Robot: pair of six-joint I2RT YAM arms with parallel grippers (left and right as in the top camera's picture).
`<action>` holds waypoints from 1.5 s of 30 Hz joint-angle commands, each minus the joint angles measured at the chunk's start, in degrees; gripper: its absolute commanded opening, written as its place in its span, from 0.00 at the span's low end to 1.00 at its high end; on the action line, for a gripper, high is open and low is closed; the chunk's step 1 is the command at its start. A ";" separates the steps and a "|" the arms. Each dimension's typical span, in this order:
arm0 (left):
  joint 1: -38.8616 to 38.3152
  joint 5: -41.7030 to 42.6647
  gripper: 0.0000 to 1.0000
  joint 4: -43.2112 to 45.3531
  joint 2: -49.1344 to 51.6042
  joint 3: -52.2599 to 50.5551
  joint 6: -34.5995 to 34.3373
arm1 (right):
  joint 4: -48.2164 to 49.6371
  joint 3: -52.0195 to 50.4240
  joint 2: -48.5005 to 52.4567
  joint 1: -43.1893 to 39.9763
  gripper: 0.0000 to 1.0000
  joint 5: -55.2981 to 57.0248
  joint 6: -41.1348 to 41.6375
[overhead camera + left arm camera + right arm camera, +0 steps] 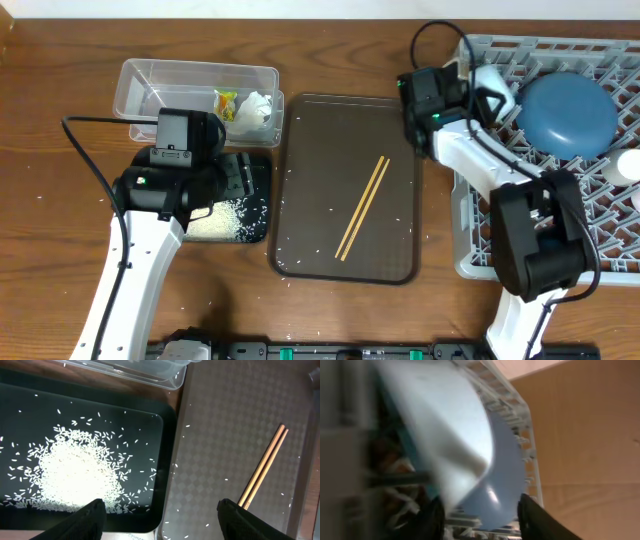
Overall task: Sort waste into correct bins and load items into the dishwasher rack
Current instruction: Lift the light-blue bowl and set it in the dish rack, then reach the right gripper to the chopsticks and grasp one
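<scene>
The clear tub point(190, 80) at the back left holds the yellow-green wrapper point(226, 102) and the crumpled tissue point(256, 108). The black tray point(255, 190) holds a heap of rice point(222, 222), which also shows in the left wrist view point(75, 470). My left gripper point(162, 520) is open and empty over the black tray's right edge. The chopsticks point(363, 207) lie on the brown serving tray point(310, 160). My right gripper point(480, 520) is open over the grey rack point(500, 250), next to the blue plate point(567, 112). The right wrist view is blurred and shows a pale bowl point(450, 425) in front of the plate point(505, 480).
Stray rice grains dot the brown serving tray point(230, 420), beside the chopsticks point(262, 467). A white cup point(630, 165) sits at the rack's right edge. The clear tub's rim point(145, 370) lies just behind the black tray. Bare wood table surrounds everything.
</scene>
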 commanded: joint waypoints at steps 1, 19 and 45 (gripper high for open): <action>0.02 -0.94 0.74 0.02 0.35 -0.22 0.52 | 0.04 0.00 -4.00 0.44 0.47 -5.70 4.61; -0.11 -0.66 0.75 6.60 0.35 -0.22 0.55 | -10.54 -0.02 -21.18 -19.37 0.63 -68.08 10.14; -11.30 -9.38 0.75 -2.69 9.42 -0.20 -1.44 | -28.83 -0.46 -19.26 -0.20 0.59 -78.05 18.47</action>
